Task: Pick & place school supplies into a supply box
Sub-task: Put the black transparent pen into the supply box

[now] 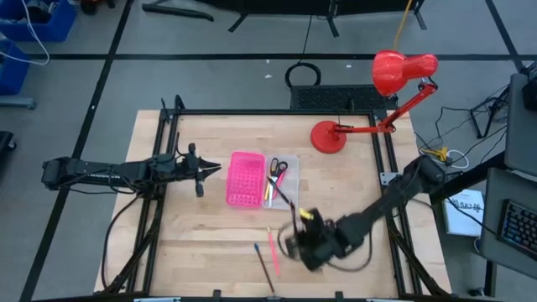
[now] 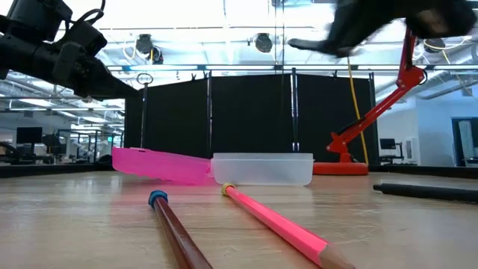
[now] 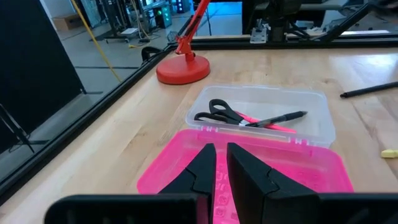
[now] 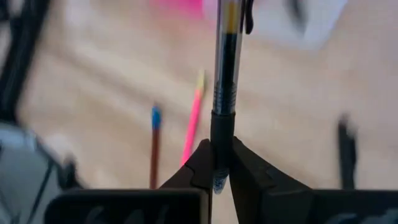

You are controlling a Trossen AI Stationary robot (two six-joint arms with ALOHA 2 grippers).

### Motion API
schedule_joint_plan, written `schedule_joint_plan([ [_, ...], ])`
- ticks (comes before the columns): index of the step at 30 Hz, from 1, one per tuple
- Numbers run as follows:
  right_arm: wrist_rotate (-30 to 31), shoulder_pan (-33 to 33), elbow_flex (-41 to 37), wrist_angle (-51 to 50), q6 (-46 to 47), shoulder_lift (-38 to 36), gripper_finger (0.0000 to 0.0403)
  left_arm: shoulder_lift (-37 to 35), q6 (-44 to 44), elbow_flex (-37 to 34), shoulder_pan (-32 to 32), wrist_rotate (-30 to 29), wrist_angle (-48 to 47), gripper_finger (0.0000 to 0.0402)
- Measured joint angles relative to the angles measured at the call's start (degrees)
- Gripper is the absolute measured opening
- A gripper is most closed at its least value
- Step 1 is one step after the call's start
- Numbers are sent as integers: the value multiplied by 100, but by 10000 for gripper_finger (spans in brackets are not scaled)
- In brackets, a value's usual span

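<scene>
The clear supply box (image 1: 281, 182) lies open next to its pink perforated half (image 1: 245, 179). Black-handled scissors (image 3: 221, 112) and pens (image 3: 277, 118) lie inside it. A pink pencil (image 2: 287, 224) and a brown pencil with a blue end (image 2: 173, 224) lie on the table near its near edge. A black pen (image 2: 426, 192) lies to one side. My right gripper (image 1: 300, 236) is above the table between the box and the pencils, shut on a clear-bodied pen (image 4: 225, 68). My left gripper (image 3: 221, 158) waits slightly open just left of the pink half. My right gripper pinches the pen by its black end (image 4: 219, 140) between the two fingers. The pen sticks out crosswise to the fingers, toward the box. It is lifted clear of the table.
A red desk lamp (image 1: 394, 80) stands with its base (image 1: 327, 137) at the table's far right, beyond the box. The pink pencil's yellow end (image 3: 388, 152) lies on the wood near the box. Bare wood shows left of and in front of the pencils.
</scene>
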Motion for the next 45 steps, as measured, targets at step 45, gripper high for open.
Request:
schedule_joint_plan([
  [45, -2085, -3267, -1918, 2521, -1246, 275, 26, 0, 22, 0, 0, -7, -211, 49],
])
